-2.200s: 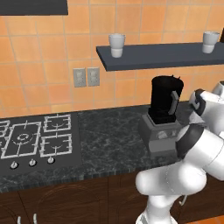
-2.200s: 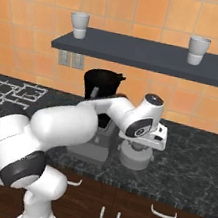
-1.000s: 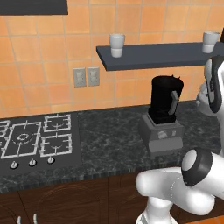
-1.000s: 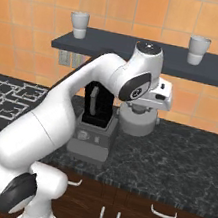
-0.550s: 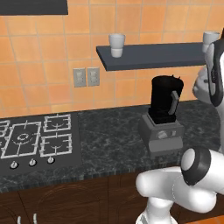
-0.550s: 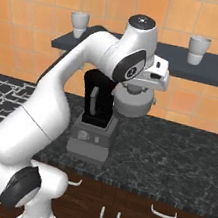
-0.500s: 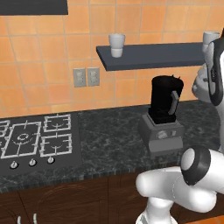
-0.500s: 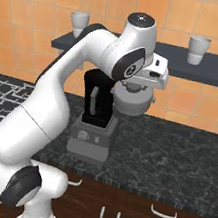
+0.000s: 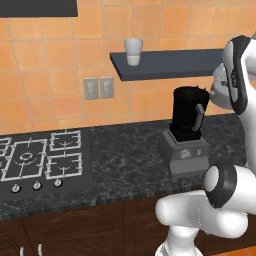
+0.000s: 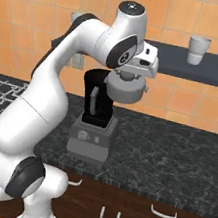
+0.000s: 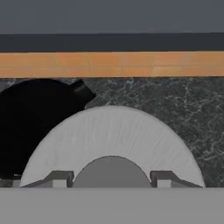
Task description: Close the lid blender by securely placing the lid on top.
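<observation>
Gripper: the white arm's two-finger gripper (image 10: 127,82) is closed on the round grey lid (image 10: 125,89), held up in the air; in the hand view the two dark finger tips sit at either side of the lid's (image 11: 111,144) raised centre.
Lid position: level with the mouth of the tall black blender jar with a grey side handle (image 10: 99,100), just to its right in the right base view, and not seated on it.
Blender: stands upright on its boxy dark grey base with a round front knob (image 9: 184,154) on the dark speckled stone counter (image 9: 125,150); its mouth is uncovered (image 11: 33,118).
Edges: the blender base sits close to the counter's front edge (image 10: 132,189); the dark wall shelf (image 10: 209,68) runs overhead behind the jar, its underside above the lid.
Open room: bare counter lies to the right of the blender in the right base view; between the blender and the gas hob (image 9: 37,157) there is also free surface.
Count: one blender, one lid, one white cup (image 9: 133,51) on the shelf in the left base view, one white cup (image 10: 198,50) in the right base view, two wall sockets (image 9: 98,88).
</observation>
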### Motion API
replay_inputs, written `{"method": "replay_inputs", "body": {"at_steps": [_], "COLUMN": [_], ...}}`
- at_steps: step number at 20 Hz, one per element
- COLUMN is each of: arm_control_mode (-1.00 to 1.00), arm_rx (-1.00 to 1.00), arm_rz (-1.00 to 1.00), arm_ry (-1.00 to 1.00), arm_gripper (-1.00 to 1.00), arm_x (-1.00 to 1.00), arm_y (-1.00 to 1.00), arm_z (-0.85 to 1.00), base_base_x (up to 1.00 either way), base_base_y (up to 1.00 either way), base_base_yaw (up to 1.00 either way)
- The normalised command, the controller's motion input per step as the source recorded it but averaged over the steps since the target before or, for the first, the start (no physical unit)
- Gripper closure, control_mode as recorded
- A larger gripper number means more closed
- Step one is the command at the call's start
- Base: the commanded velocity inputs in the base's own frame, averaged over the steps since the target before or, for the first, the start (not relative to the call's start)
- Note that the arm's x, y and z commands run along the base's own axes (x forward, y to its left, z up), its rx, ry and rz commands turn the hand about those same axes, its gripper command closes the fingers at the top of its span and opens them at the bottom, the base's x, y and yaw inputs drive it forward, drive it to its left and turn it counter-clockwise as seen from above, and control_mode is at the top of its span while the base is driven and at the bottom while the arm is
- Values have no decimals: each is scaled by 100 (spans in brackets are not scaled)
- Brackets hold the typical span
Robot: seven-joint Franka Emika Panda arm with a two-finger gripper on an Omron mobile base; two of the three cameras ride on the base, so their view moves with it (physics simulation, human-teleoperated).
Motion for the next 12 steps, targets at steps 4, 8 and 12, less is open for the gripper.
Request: {"method": "replay_inputs", "body": {"at_steps": [4, 8, 12], "arm_control_mode": [-100, -100, -100], "arm_rx": [0, 0, 0], "arm_rz": [0, 0, 0], "arm_ry": [0, 0, 0], "arm_gripper": [100, 100, 100], "arm_x": [37, 34, 11], "arm_y": [37, 41, 35], "arm_z": [34, 35, 50], "base_base_x": [0, 0, 0], "base_base_y": [0, 0, 0], "base_base_yaw": [0, 0, 0]}}
